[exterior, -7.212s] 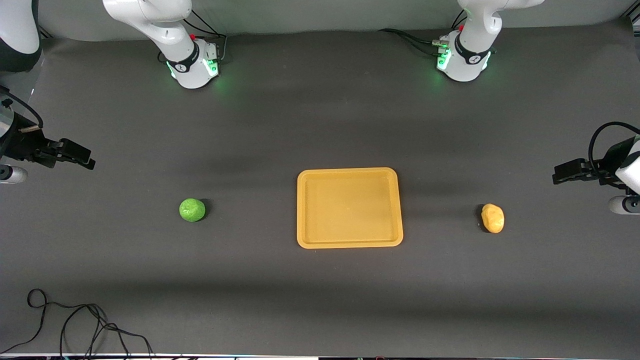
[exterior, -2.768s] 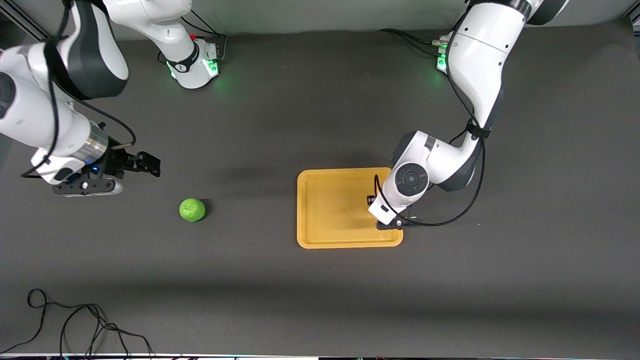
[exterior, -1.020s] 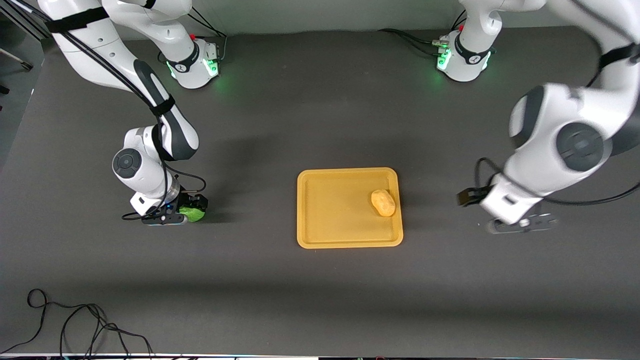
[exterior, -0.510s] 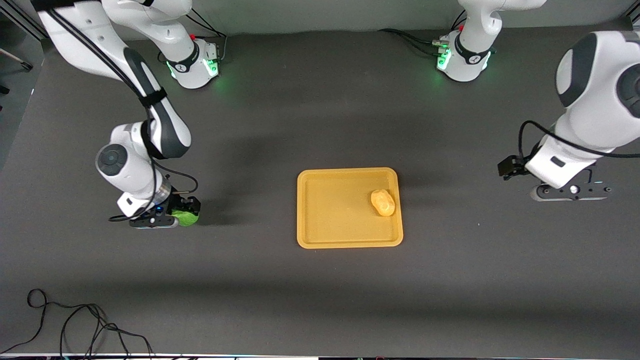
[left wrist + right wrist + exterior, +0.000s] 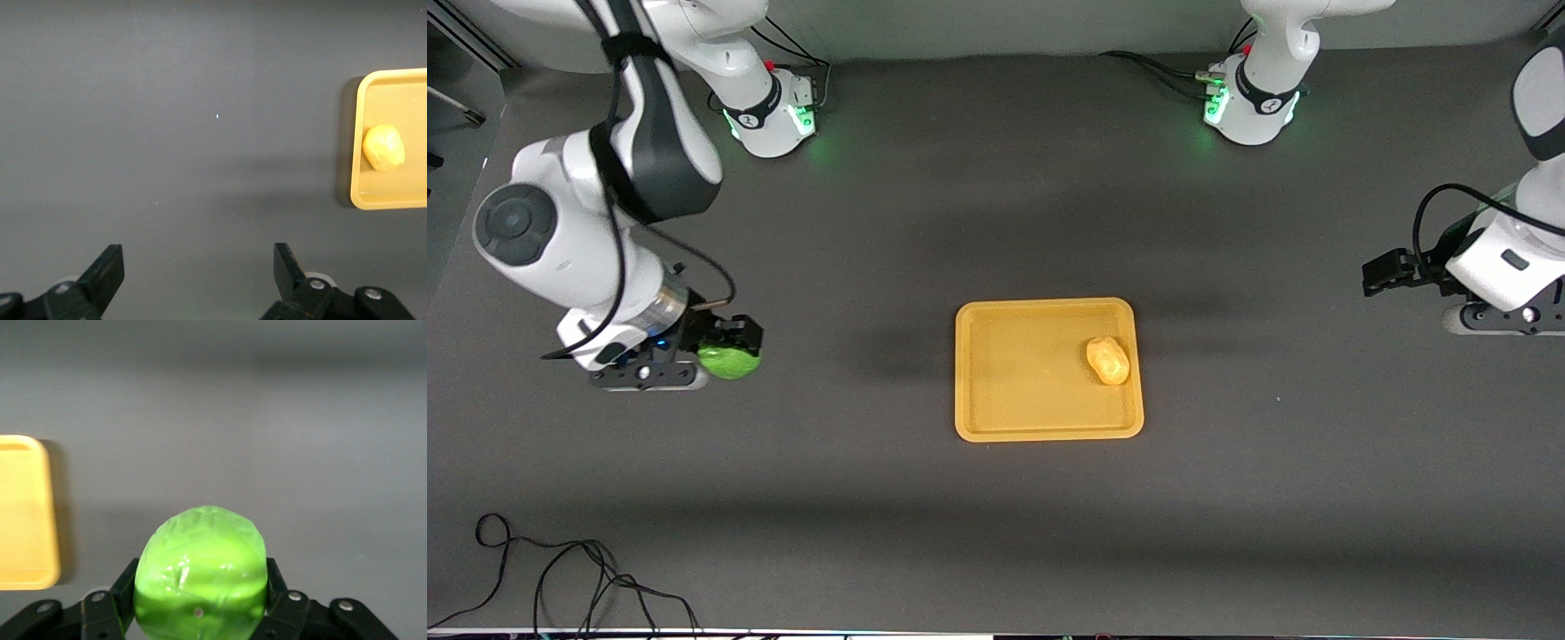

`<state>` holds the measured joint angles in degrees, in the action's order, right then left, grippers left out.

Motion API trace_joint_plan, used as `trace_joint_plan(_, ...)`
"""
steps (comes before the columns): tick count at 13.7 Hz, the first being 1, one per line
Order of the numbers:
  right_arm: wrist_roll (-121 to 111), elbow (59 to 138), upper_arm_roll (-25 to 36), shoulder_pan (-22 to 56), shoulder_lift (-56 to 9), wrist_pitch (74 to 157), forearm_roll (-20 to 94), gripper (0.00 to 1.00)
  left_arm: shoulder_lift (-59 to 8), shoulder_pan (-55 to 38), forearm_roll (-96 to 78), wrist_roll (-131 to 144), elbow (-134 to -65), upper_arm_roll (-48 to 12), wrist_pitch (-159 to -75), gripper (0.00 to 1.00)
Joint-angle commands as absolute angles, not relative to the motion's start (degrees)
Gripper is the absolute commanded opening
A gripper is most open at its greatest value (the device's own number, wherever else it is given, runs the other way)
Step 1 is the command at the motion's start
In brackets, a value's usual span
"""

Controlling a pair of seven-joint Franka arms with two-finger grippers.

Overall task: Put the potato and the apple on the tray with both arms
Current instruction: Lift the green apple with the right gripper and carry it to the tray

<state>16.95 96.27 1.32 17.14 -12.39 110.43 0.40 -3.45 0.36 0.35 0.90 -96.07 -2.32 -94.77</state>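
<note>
The yellow-orange tray lies mid-table. The potato rests in it, beside the rim toward the left arm's end; the left wrist view shows the potato and the tray too. My right gripper is shut on the green apple and holds it up over the bare table toward the right arm's end. The apple fills the right wrist view between the fingers, with the tray's edge off to one side. My left gripper is open and empty, over the table at the left arm's end.
A loose black cable lies at the table's near edge toward the right arm's end. Both arm bases stand along the table's farthest edge. The table top is a dark grey mat.
My right gripper closed on the apple and lifted it off the table. My left arm, after leaving the potato in the tray, has drawn back toward its end of the table.
</note>
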Motion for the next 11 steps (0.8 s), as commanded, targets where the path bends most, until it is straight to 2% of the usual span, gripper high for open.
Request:
trace_joint_plan(1, 28.2, 85.5, 1.8, 24.7, -19.8, 107.6, -0.1, 0.56, -2.6, 0.8, -0.1, -0.7, -95.5, -2.1, -92.4, 1.0)
trace_joint_plan(3, 40.2, 77.2, 1.8, 31.7, -26.4, 107.0, -0.3, 0.56, -1.9, 0.8, 0.1, -0.7, -95.5, -2.1, -91.7, 1.0)
trace_joint_plan(7, 59.6, 56.8, 1.8, 41.5, -43.9, 104.8, -0.7, 0.56, -2.2, 1.6, 0.2, -2.3, -95.6, -2.0, -93.1, 1.0)
trace_joint_plan(8, 60.9, 53.6, 2.1, 43.3, -47.5, 105.3, -0.8, 0.56, -2.1, 1.5, 0.7, -2.3, -95.5, -2.0, -93.2, 1.0)
trace_joint_plan(11, 61.3, 53.1, 1.8, 44.2, -53.3, 112.0, -4.4, 0.56, -2.6, 1.4, 3.6, -1.8, -95.3, -2.4, -93.3, 1.0)
